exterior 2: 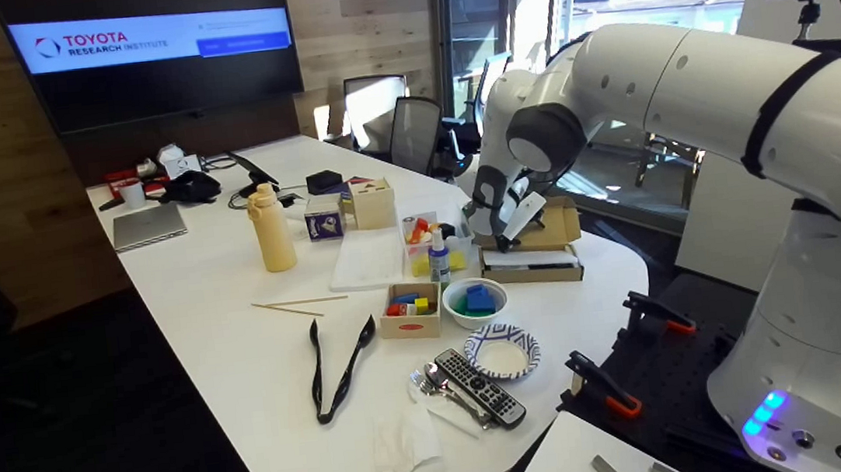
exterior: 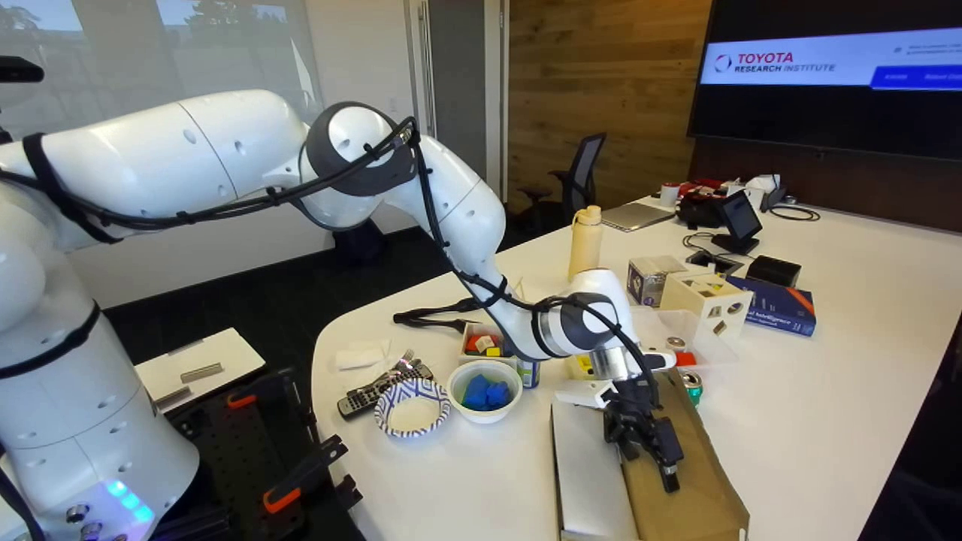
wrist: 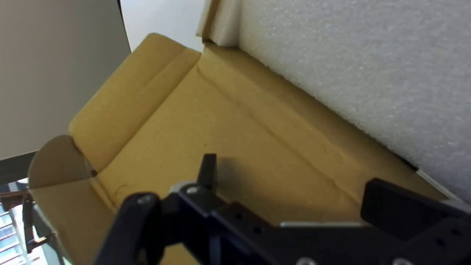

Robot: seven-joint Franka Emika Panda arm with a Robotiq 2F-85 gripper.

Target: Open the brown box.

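The brown box lies on the white table with its lid swung up and leaning back; in an exterior view its low front wall shows. A flat greyish-white foam piece fills the base. In the wrist view, the lid's golden-brown inside fills the middle, with the foam at the upper right. My gripper is over the box, in front of the lid's inner face; it also shows in an exterior view. In the wrist view its fingers are wide apart with nothing between them. Contact with the lid cannot be told.
A clear plastic bin with toys and a spray bottle stand beside the box. A green can is close to the lid. A white bowl with blue pieces and a patterned bowl stand nearby.
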